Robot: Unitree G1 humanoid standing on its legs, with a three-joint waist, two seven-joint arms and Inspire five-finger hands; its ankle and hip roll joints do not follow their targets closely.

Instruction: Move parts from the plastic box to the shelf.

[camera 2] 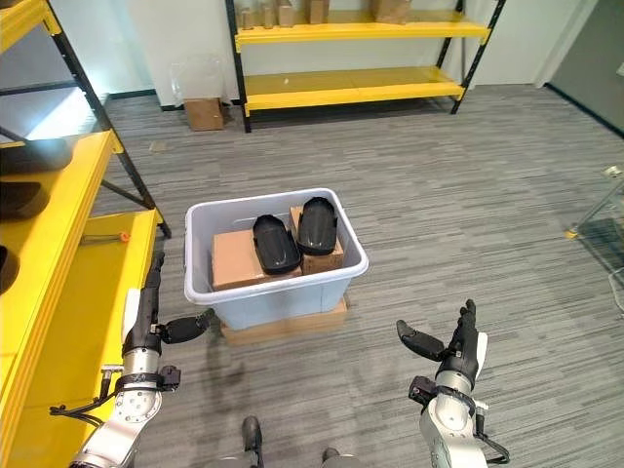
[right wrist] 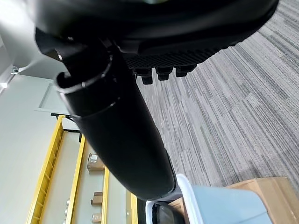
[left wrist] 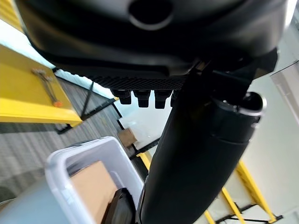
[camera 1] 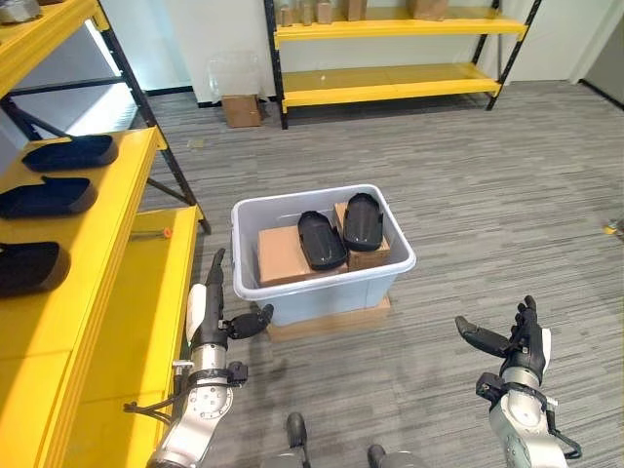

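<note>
So, parts [camera 1: 336,232]: two black ones on cardboard boxes [camera 1: 283,255] inside plastic box [camera 1: 322,283].
Left hand [camera 1: 210,312]: fingers straight, empty, beside the box.
Right hand [camera 1: 517,341]: spread, empty.
Shelf [camera 1: 88,292]: three parts [camera 1: 44,197] there.

The plastic box [camera 1: 322,249] sits on a cardboard box right of the shelf [camera 1: 93,292]; two parts [camera 1: 339,232] lie in it atop cardboard boxes [camera 1: 285,255].

Dark parts [camera 1: 58,195] on yellow shelf [camera 1: 117,292]
</note>
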